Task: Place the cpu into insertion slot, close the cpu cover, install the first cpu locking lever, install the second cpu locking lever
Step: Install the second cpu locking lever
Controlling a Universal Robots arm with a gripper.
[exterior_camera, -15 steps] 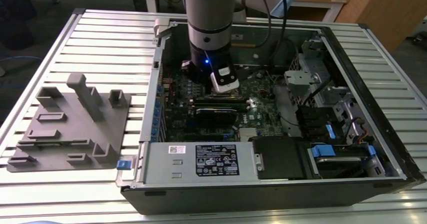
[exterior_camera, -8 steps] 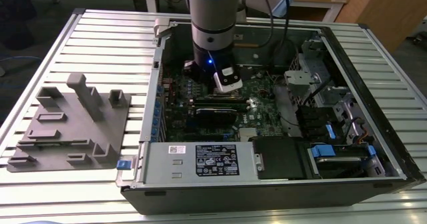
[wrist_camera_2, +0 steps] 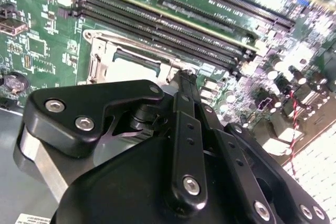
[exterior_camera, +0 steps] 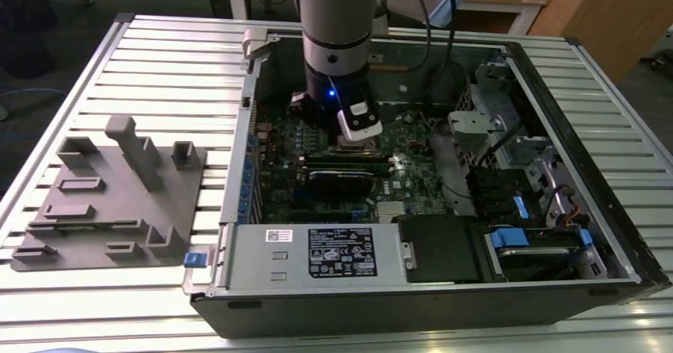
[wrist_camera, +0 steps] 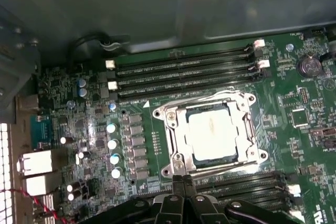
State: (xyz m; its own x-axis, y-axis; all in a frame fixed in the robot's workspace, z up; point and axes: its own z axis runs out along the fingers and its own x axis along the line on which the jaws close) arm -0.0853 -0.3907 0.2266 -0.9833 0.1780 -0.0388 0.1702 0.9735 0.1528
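Note:
The cpu [wrist_camera: 212, 129] lies flat in the insertion slot [wrist_camera: 261, 155], its silver face showing through the window of the cpu cover [wrist_camera: 173, 129], which lies down over it. A thin metal lever rod [wrist_camera: 199, 99] runs along one side of the socket. My gripper [wrist_camera: 182, 179] is shut, its black fingertips pressed together with nothing between them, right at the socket's edge near a corner screw. In the second wrist view the gripper [wrist_camera_2: 184, 74] points at the rim of the socket [wrist_camera_2: 100, 51]. In the exterior view the arm [exterior_camera: 336, 53] reaches down into the open computer case.
Black memory slots [wrist_camera: 184, 69] run along two sides of the socket on the green board [exterior_camera: 410, 172]. A long black card [exterior_camera: 336, 181], a power supply [exterior_camera: 315, 250] and drive bays [exterior_camera: 526, 235] fill the case. A grey fixture plate [exterior_camera: 116, 195] lies on the exterior view's left.

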